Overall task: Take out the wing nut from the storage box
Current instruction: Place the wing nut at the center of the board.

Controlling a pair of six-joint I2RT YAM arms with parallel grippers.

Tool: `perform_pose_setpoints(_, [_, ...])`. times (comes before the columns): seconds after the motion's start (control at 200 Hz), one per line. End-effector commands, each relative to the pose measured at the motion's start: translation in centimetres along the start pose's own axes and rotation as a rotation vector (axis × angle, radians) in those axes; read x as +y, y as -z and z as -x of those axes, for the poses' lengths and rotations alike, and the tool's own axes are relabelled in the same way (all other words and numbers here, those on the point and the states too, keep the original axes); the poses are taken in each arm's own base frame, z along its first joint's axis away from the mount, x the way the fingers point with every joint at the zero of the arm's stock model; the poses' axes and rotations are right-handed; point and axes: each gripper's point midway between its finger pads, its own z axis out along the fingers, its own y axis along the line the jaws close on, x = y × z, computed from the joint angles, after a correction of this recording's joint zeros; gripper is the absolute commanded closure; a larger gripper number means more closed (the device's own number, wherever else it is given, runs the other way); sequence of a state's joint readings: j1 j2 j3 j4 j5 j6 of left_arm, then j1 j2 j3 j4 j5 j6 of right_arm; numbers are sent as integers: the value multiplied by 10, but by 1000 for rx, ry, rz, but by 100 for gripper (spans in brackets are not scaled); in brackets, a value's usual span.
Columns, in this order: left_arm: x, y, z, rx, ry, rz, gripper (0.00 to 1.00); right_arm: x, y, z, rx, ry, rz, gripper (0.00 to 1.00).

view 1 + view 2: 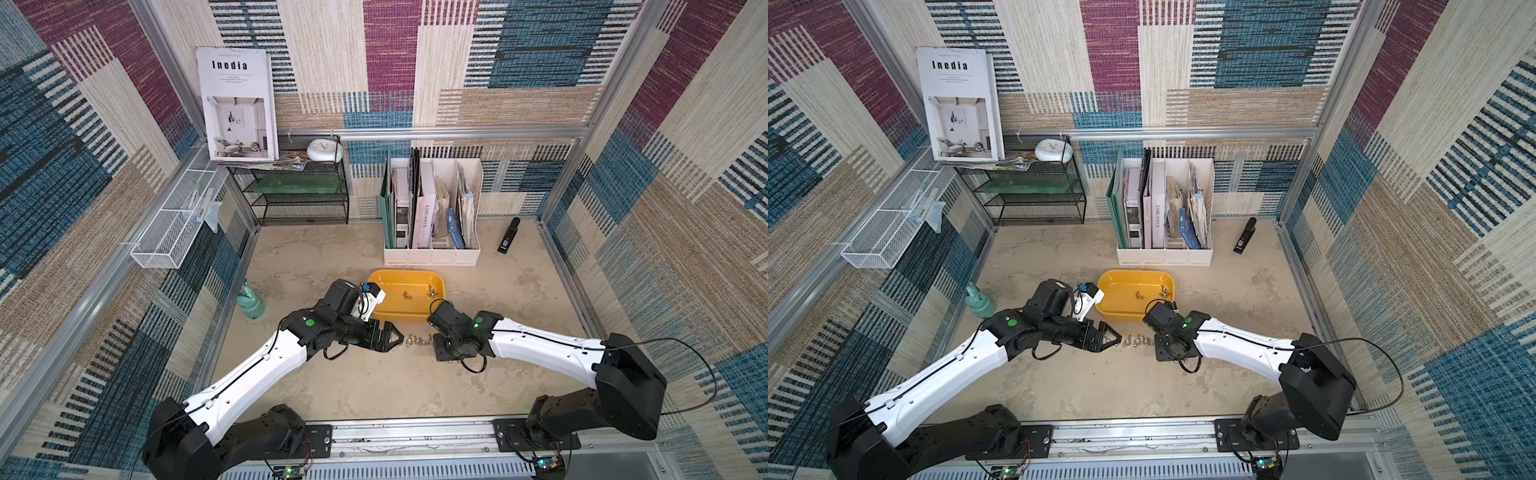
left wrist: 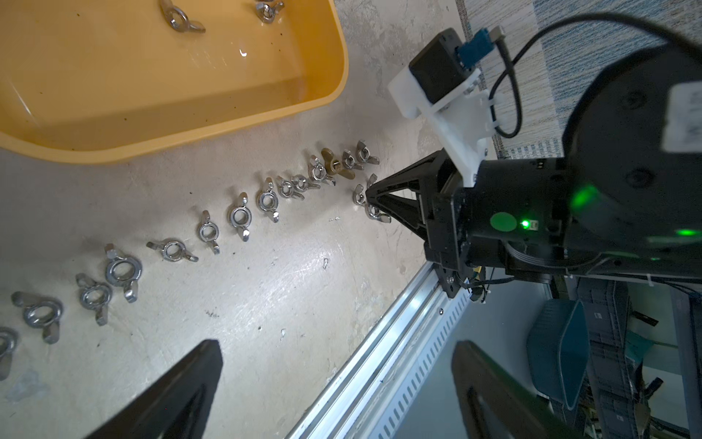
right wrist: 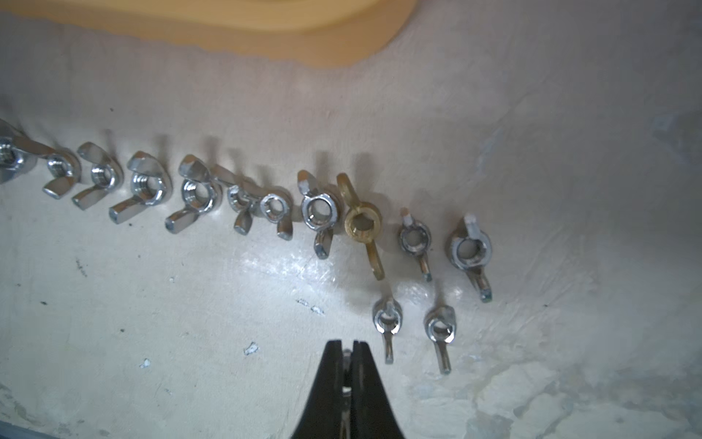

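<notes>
The right end effector (image 3: pixel 346 345) is hanging close over the desk (image 3: pixel 228 361), its jaws pressed together on a sliver of bright metal that is probably one wing of a wing nut (image 3: pixel 346 356). The left end effector (image 2: pixel 338 344) is hanging nearby, jaws wide apart and holding nothing. Two more wing nuts (image 1: pixel 407 295) are lying in the storage box (image 1: pixel 395 309), around its middle and towards its right end. A long row (image 3: pixel 197 194), including a brass one (image 3: pixel 362 224), is lining the desk just outside the box. Each nut is looking small, light, rigid and slick. Pinching a flat wing seems surest, since the rounded body would likely be slipping free.
</notes>
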State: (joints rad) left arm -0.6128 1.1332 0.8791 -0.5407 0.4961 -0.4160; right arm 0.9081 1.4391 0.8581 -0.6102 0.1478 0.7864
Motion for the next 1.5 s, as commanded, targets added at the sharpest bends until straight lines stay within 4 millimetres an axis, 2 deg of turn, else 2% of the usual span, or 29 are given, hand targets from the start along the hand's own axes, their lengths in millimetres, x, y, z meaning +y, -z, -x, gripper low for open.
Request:
perform_pose_setpoints(0.0, [0,2,-1,-1,5,8,1,10,-6,6,-18,0,33,94])
perform_pose_setpoints(0.466, [3,2,-4,3,6,22,1,13,-29,-1,29,32,11,92])
perform_pose_setpoints(0.531, [3,2,-4,3,4,22,1,12,-30,-2,32,33,8,86])
perform_pose_setpoints(0.661, [4,1,-4,6,6,24,1,13,-31,-4,39,40,5,82])
perform_pose_setpoints(0.761, [4,1,-3,4,4,26,1,13,-25,1,25,38,0,63])
perform_pose_setpoints(0.831, [4,1,-2,3,4,27,1,13,-18,5,10,37,-5,61])
perform_pose_setpoints(1.037, [13,1,4,-24,13,89,1,20,15,30,-76,56,8,59])
perform_pose_setpoints(1.222, [19,4,15,-56,14,133,1,22,44,72,-209,71,-35,49])
perform_pose_setpoints(1.312, [21,5,19,-64,16,155,1,23,44,94,-229,97,-47,45])
perform_pose_setpoints(1.497, [24,4,25,-66,15,170,1,23,27,135,-235,127,-53,40])
